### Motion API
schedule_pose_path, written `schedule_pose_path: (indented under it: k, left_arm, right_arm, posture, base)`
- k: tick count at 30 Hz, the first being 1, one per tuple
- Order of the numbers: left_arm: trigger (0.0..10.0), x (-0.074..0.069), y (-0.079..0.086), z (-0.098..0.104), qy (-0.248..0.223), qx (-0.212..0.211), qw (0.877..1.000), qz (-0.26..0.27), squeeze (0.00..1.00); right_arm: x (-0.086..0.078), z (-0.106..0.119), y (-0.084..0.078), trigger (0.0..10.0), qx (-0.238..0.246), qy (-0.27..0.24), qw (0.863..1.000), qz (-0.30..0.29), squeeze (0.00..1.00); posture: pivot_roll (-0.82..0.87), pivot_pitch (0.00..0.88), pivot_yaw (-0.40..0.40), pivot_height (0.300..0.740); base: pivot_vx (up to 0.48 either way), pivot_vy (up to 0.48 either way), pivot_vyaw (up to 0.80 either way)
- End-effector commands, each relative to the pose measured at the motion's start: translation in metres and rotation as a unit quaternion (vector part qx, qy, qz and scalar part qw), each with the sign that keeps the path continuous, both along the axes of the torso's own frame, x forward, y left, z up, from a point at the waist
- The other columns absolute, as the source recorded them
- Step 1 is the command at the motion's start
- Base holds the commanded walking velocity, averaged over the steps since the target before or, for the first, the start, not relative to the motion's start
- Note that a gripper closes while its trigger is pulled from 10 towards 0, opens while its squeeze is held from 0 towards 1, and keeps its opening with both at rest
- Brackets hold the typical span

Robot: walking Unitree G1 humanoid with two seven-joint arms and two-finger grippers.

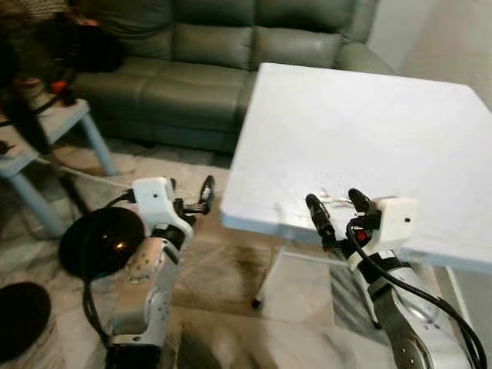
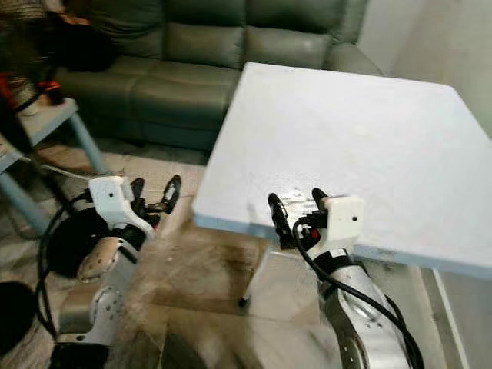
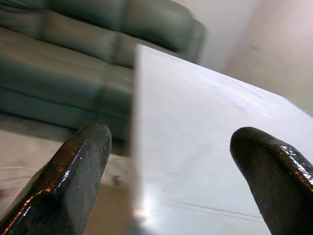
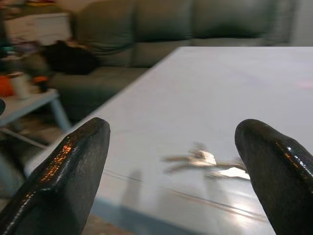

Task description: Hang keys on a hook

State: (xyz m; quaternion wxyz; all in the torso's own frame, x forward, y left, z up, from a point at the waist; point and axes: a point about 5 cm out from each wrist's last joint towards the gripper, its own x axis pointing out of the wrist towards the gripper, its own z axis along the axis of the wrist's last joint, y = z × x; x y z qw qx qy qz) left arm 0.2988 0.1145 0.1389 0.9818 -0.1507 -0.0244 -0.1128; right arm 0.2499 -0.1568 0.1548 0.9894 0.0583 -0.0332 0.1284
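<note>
Living room: green sofa (image 1: 231,69) far, white table (image 1: 369,123) ahead of us, blue side table (image 1: 54,131) far left. Keys (image 4: 205,160) lie on table near its near edge, blurred, untouched. Our right gripper (image 1: 338,211) hovers at table's near edge, fingers spread wide, keys just beyond and between them in right wrist view. Our left gripper (image 1: 192,201) hangs left of table over floor, fingers apart, holding nothing. Nothing done yet, we judge: grasp, lift, carry and hanging all remain. Hook location unknown to us.
</note>
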Motion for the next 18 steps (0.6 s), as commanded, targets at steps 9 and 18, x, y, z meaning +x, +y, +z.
schedule_pose_path:
  k: [9, 18]
  left_arm:
    - [10.0, -0.0043, -0.0020, -0.0049, 0.009, 0.016, 1.000, 0.005, 0.00]
    - [10.0, -0.0042, 0.0020, -0.0037, 0.009, 0.014, 1.000, 0.008, 0.00]
  right_arm:
    - [-0.0003, 0.0023, 0.0007, 10.0, 0.001, 0.002, 1.000, 0.001, 0.00]
    - [0.0000, 0.0032, 0.0022, 10.0, 0.002, 0.003, 1.000, 0.005, 0.00]
  posture:
    - [0.09, 0.067, -0.038, 0.740]
    - [0.10, 0.079, -0.043, 0.740]
  base:
    - [0.000, 0.000, -0.70]
    - [0.000, 0.000, -0.70]
